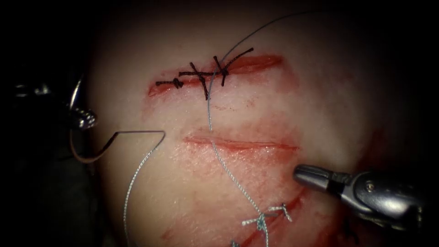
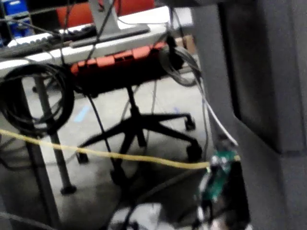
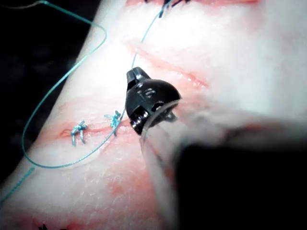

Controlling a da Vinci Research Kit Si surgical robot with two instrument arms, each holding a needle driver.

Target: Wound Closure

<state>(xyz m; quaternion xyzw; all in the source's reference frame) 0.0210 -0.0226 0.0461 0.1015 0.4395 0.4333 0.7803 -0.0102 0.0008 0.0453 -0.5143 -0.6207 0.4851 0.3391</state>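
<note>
Curved needle (image 1: 82, 123) — left of cut (image 1: 240, 144), outside tissue (image 1: 256, 114)

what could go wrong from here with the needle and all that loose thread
1. The thread lies slack across the open middle cut, close to the right tool, whose shut jaws hold nothing; it might snag there.
2. The left tool seems to grip the needle mid-curve, outside the tissue at its left edge; the needle could scrape the surface.

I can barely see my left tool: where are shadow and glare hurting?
Endoscope view: light falls off leftward, so the left end effector, gripping the needle mid-curve outside the tissue, left of the open cut, sits in shadow; the right end effector, shut and empty, is well lit. Right wrist view: glare washes out the tissue.
</note>
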